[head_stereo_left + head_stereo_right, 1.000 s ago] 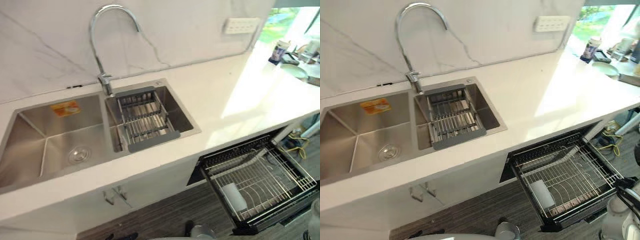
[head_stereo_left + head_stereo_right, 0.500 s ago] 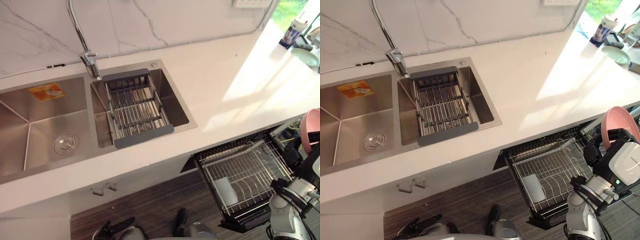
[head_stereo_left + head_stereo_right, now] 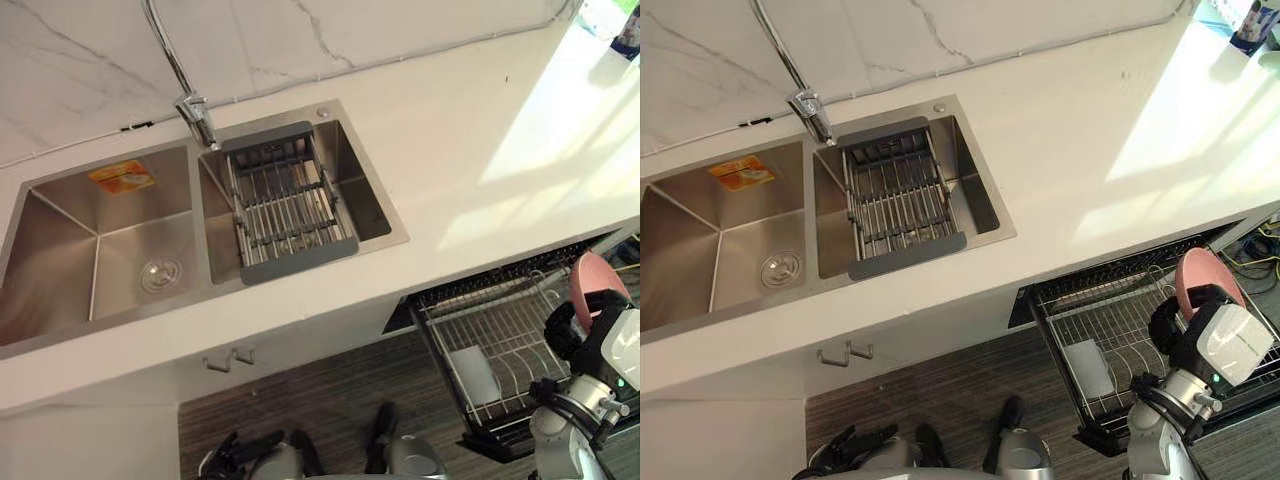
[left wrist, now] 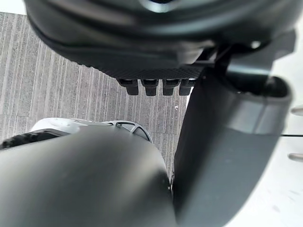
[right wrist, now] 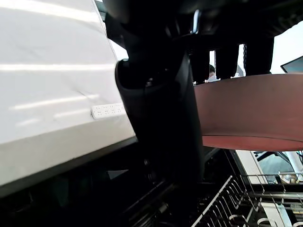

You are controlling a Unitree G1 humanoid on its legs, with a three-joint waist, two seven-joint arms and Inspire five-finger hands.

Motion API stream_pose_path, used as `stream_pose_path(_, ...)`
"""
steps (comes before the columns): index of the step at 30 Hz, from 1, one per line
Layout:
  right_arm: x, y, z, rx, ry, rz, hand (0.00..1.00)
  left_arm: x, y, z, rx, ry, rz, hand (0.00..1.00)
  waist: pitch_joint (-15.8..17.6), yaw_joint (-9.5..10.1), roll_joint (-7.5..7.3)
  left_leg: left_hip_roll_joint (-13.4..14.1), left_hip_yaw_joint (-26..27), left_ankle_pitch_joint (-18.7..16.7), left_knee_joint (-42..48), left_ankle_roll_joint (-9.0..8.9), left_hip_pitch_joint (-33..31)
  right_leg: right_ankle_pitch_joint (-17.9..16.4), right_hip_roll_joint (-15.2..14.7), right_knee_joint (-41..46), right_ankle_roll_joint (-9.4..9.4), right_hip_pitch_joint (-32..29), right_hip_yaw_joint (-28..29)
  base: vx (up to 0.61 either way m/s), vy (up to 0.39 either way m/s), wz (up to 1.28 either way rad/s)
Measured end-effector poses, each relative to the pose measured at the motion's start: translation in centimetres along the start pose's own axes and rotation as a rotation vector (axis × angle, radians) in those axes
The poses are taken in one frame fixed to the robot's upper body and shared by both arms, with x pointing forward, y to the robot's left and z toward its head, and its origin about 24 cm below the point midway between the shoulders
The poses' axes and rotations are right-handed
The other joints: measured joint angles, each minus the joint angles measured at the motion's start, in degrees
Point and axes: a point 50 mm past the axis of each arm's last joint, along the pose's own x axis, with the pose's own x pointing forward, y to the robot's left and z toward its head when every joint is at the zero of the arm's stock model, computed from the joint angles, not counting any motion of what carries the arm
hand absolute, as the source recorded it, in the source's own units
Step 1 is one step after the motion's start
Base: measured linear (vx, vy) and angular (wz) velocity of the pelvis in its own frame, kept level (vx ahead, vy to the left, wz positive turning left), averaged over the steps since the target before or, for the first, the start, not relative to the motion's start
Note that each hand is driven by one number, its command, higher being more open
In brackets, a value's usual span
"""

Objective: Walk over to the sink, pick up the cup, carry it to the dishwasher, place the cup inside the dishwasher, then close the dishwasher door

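Within the last second the right hand (image 3: 1172, 325) has come into view above the open dishwasher rack (image 3: 1118, 322), fingers (image 5: 226, 59) curled round the pink plate (image 3: 1202, 275) — carrying looks nearly done, placing comes next — while the left hand (image 3: 845, 452) hangs idle, fingers loose.

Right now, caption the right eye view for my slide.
Right hand grips round pink plate over the pulled-out wire dishwasher rack.

The sink (image 3: 60, 270) lies left of the pulled-out dishwasher rack (image 3: 512, 318).

left hand (image 4: 142, 47): empty, fingers loose | past it: grey plank floor (image 4: 61, 85) | white panel (image 4: 284, 189) beside
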Motion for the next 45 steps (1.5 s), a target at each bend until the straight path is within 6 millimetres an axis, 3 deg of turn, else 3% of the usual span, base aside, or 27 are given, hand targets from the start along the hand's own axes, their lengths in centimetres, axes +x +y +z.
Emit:
stream_pose_path(10,-1.6,2.6,-1.4,-0.045,0.125,0.137,0.00,0.3,-1.0,0.8,0.049,-0.013,-0.036,1.00,1.83,0.16,2.04,-2.27,-1.92,1.82,-2.51,-1.16,-1.77,-1.25,-3.17,4.97,0.78,-3.71,-1.32,-0.04,0.044,0.11)
stream_pose_path(17,-0.7,4.8,-1.2,-0.094,0.162,0.260,0.00,0.4,-1.9,1.6,0.083,-0.046,-0.073,1.00,3.83,0.36,3.47,-3.99,-5.37,3.75,-3.03,-2.23,-2.79,-2.76,-5.82,8.79,0.81,-5.42,-2.64,0.00,0.004,0.15)
stream_pose_path(18,-0.1,4.9,-1.2,-0.083,0.181,0.256,1.00,0.4,-2.0,1.8,0.085,-0.052,-0.078,1.00,4.30,0.37,3.73,-4.26,-5.71,4.26,-3.09,-2.10,-2.99,-2.91,-6.14,8.92,1.01,-5.46,-2.95,-0.01,-0.008,0.16)
stream_pose_path(24,3.7,3.8,-2.1,0.129,0.450,0.129,1.00,0.5,-2.4,2.3,0.075,-0.056,-0.099,1.00,5.69,0.41,4.40,-4.92,-6.77,5.35,-3.86,-1.80,-3.81,-3.01,-6.93,9.47,1.11,-6.18,-3.83,-0.03,0.002,0.11)
stream_pose_path(30,3.8,3.1,-3.4,0.204,0.590,0.058,1.00,0.5,-2.6,2.2,0.068,-0.051,-0.117,1.00,5.80,0.36,4.73,-5.17,-6.82,6.28,-4.16,-1.36,-3.87,-3.12,-7.08,9.57,0.98,-6.45,-3.63,-0.01,0.000,0.00)
stream_pose_path(35,4.5,1.7,-3.9,0.450,0.678,-0.071,1.00,0.5,-2.6,2.2,0.069,-0.046,-0.118,1.00,5.78,0.08,4.79,-5.23,-6.69,6.60,-4.79,-1.21,-3.35,-3.12,-6.91,9.69,0.93,-6.87,-2.66,-0.01,-0.002,-0.10)
stream_pose_path(38,5.1,-0.2,-2.0,0.698,0.573,-0.118,1.00,0.5,-2.7,2.1,0.086,-0.037,-0.117,1.00,5.90,-0.22,4.60,-5.05,-6.25,6.12,-4.80,-0.46,-2.25,-3.11,-6.46,9.92,0.91,-6.92,-1.04,0.02,-0.009,-0.30)
stream_pose_path(39,5.3,-1.0,-1.1,0.762,0.499,-0.123,1.00,0.5,-2.8,2.0,0.090,-0.031,-0.119,1.00,5.80,-0.42,4.75,-4.55,-5.96,5.08,-4.79,1.07,-1.73,-3.11,-5.76,10.08,0.90,-6.97,-0.31,0.03,-0.012,-0.32)
stream_pose_path(41,5.5,-2.4,0.5,0.871,0.401,-0.137,1.00,0.5,-2.8,2.2,0.117,-0.034,-0.124,1.00,5.75,-0.89,4.82,-3.98,-4.69,3.34,-4.70,1.96,-0.95,-3.52,-5.17,11.32,0.64,-7.61,1.15,0.03,0.022,-0.42)
stream_pose_path(45,6.0,-6.5,3.1,0.981,0.156,-0.205,1.00,0.6,-2.7,2.2,0.127,-0.028,-0.127,1.00,6.15,-1.99,3.96,-3.33,-0.38,0.48,-2.29,2.01,0.40,-4.09,-4.72,13.58,0.62,-8.82,5.55,0.03,0.027,-0.53)
